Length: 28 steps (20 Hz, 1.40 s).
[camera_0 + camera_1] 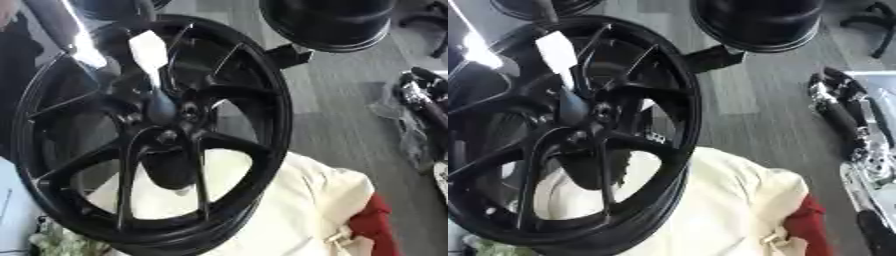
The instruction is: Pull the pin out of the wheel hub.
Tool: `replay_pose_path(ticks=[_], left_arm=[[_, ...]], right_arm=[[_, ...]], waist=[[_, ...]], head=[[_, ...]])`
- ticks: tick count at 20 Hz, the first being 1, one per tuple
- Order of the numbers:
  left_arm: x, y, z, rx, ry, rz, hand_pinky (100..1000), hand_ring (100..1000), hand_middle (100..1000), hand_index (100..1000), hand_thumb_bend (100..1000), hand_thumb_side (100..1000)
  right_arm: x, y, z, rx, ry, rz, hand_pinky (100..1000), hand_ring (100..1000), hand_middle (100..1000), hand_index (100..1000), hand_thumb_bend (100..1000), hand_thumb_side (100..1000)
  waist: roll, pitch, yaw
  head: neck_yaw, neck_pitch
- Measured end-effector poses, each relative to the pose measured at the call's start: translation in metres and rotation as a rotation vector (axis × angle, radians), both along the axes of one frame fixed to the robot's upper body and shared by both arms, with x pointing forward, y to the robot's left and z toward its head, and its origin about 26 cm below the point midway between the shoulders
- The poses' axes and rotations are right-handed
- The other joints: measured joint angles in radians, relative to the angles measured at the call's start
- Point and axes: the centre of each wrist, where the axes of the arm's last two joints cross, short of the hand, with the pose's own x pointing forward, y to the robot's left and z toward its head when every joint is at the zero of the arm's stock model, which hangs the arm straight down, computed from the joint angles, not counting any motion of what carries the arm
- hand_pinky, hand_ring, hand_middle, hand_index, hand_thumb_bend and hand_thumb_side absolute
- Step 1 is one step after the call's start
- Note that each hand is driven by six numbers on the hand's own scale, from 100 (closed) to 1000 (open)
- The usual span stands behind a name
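A black spoked wheel [254,95] stands tilted and fills the left of both views, its lower rim on a cream cloth [297,210]. At its hub [175,131] sits a small round dark pin head [166,136]. A white piece with a blue-grey tip stands up at the hub. A dark arm [61,25] with a bright glare comes in from the upper left towards the hub. A dark shape [162,107] just above the hub may be my left hand. My right hand [837,112], black and silver, lies stretched out at the right edge, away from the wheel.
A second black wheel or drum [328,22] stands at the top, with a dark bracket [289,54] below it. Grey floor [341,125] lies between the wheel and my right arm. A red cloth [381,220] shows beside the cream one, and crumpled clear plastic [407,130] lies at the right.
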Motion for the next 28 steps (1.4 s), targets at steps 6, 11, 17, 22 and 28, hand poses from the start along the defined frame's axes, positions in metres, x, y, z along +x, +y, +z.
replay_pose_path(ticks=[6,11,17,22,28], left_arm=[[0.001,-0.0017,0.004,-0.004,-0.013,-0.021,866,799,713,766,519,100],[0.0,-0.0045,0.0071,0.017,-0.053,-0.04,852,784,693,731,494,100],[0.0026,-0.0028,0.006,0.04,-0.07,-0.046,854,784,697,715,501,100],[0.0028,-0.0037,0.0047,0.047,-0.071,-0.057,856,786,704,707,509,100],[0.0028,-0.0045,0.0036,0.056,-0.073,-0.064,856,786,701,712,519,100]], right_arm=[[0.0002,0.0001,0.0,0.0,0.0,0.0,875,762,766,873,170,463],[0.0013,0.0006,0.0013,0.0,-0.004,0.002,875,763,767,873,170,465],[0.002,0.0012,0.0022,0.001,-0.007,0.004,876,763,767,873,170,467],[0.0035,0.0028,0.0037,0.004,-0.013,0.011,876,764,767,873,169,468],[0.0036,0.003,0.0035,0.005,-0.012,0.012,877,764,767,873,168,469]], waist=[[0.0,0.006,-0.004],[0.002,0.013,-0.014],[0.011,0.025,-0.026],[0.016,0.034,-0.034],[0.02,0.039,-0.039]], head=[[0.001,-0.009],[0.001,-0.018],[0.001,-0.034],[0.001,-0.036],[0.001,-0.039]])
